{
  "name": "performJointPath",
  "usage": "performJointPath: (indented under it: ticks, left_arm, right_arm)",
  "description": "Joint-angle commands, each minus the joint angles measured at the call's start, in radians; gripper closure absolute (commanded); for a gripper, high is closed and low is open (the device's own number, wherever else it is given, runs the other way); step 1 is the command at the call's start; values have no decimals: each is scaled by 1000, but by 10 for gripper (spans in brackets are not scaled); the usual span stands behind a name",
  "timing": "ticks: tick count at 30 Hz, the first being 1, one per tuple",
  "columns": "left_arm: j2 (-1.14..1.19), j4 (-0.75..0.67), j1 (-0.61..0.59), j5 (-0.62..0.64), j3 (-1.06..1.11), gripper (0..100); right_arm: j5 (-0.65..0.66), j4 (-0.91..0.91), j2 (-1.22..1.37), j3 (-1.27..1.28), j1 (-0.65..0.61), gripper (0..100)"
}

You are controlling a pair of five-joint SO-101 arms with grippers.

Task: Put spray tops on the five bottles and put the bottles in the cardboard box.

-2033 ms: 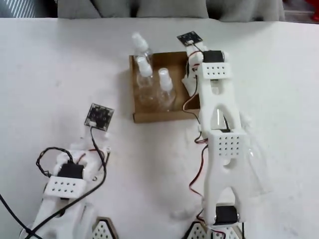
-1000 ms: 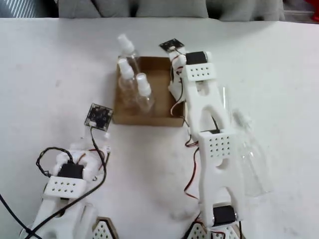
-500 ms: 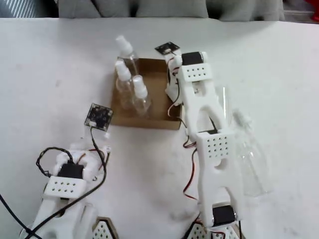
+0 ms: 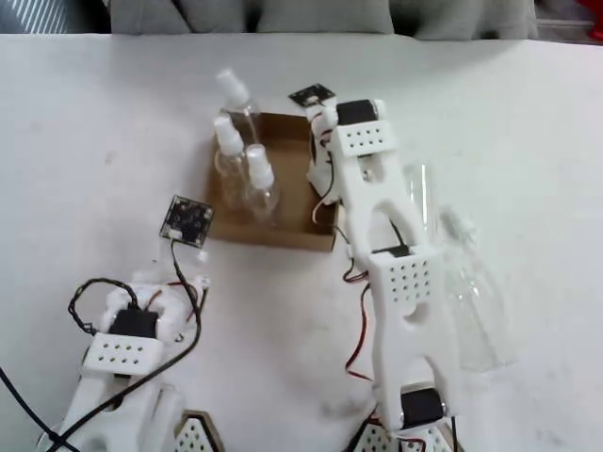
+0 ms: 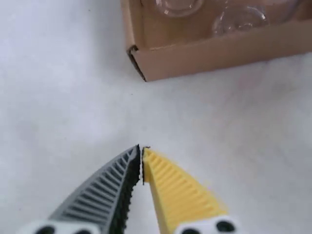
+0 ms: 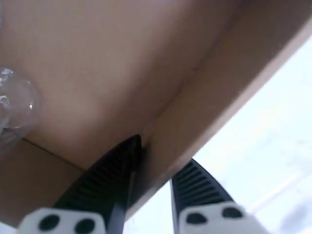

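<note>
Grey and yellow, the left tool (image 5: 141,157) sits pressed together above the surface (image 4: 94,141). Farther off, the right tool (image 6: 161,155) pinches a wall of the cardboard box (image 4: 273,235), where three capped bottles (image 4: 256,184) stand. Any dragging should go slowly, so none topples.

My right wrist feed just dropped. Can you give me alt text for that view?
The right gripper pinches a wall of the box, one finger inside and one outside. A clear bottle sits inside the box, apart from the gripper.
</note>
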Motion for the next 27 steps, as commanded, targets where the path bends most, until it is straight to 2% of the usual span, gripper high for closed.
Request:
performJointPath:
  ticks: [1, 16, 18, 23, 27]
  left_arm:
    - [-27, -25, 1, -8, -3, 976]
    - [-27, -25, 1, -8, -3, 976]
    - [-27, -25, 1, -8, -3, 976]
    - [-27, -25, 1, -8, -3, 976]
    - [-27, -25, 1, -8, -3, 976]
  right_arm:
    - [-11, 10, -108, 46, -45, 981]
    - [31, -168, -289, 368, -41, 979]
    - [34, -168, -294, 376, -39, 943]
    - [40, -166, -295, 376, -36, 770]
    - [55, -159, -315, 359, -36, 747]
